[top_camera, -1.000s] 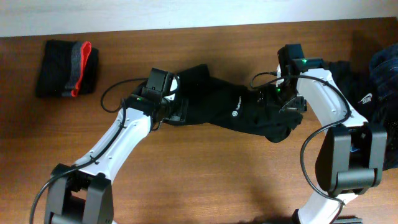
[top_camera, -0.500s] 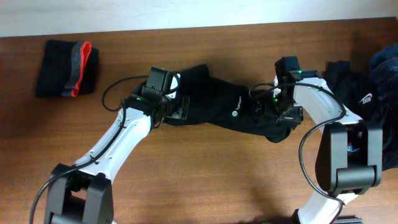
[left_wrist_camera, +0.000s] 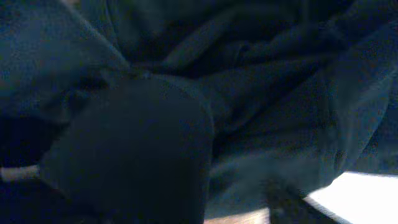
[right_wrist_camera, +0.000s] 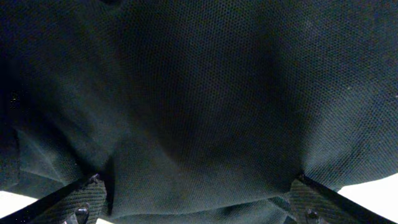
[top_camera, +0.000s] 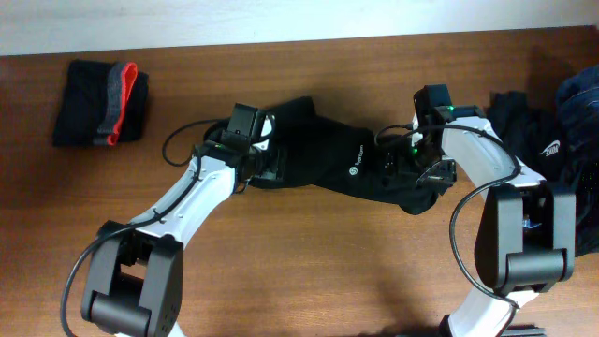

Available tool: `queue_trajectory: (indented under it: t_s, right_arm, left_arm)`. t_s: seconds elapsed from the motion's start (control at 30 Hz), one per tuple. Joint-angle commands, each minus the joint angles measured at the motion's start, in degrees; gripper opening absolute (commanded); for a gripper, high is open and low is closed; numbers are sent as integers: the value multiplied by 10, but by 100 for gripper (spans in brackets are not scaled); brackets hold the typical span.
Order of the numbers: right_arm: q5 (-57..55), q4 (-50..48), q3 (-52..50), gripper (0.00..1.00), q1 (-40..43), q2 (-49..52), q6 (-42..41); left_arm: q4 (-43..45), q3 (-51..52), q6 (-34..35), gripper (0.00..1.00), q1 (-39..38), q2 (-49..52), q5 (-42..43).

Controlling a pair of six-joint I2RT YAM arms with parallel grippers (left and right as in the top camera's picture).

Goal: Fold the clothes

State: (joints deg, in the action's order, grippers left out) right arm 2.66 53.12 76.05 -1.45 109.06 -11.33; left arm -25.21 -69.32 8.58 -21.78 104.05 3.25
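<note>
From above, the big black shirt [top_camera: 337, 164] lies bunched up in the middle of the table [top_camera: 309, 271]. It has a small white logo [top_camera: 356, 170] near its middle. The left gripper [top_camera: 267, 168] sits at the shirt's left edge. The right gripper [top_camera: 412, 170] is over the shirt's right part.

Only the view from above shows the other clothes. Far to the left of the shirt lies a folded bundle [top_camera: 101, 103], black with a grey and red stripe. Just to the right of the shirt, at the table's edge, is a heap of clothes [top_camera: 547, 140], black and blue.

The wrist cameras show things up close. In the right wrist view the shirt [right_wrist_camera: 199, 93] fills nearly the whole picture. The two fingers [right_wrist_camera: 81, 199] of the right gripper stand far apart at the bottom corners, so it is wide open. The cloth there has tiny dots, like a net. In the left wrist view the cloth [left_wrist_camera: 280, 93] is dark, soft and full of folds. A round dark fold of it hangs close to the camera. I cannot tell if the left gripper is holding the cloth.

The table is brown wood with long streaks. A pale strip [top_camera: 281, 19] runs behind it, above the shirt.
</note>
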Motion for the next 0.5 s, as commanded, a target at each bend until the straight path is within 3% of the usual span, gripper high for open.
queue_trajectory:
  t_s: [0.0,0.17,0.27,0.33,0.47]
  right_arm:
    - [-7,-5,-2,100,3,4,6]
    - [-7,-7,-2,100,3,4,6]
    - [-7,-7,-2,99,3,4,6]
    - [-7,-8,-2,93,3,4,6]
    - [-7,-18,-3,64,3,4,6]
  left_arm:
    - [10,-3,-7,38,-2,5,8]
    - [16,-3,-7,36,-2,10,-16]
    - [17,-4,-7,24,-2,10,-38]
    - [21,-4,-8,11,-1,10,-47]
    - [25,-6,-9,0,9,9,-47]
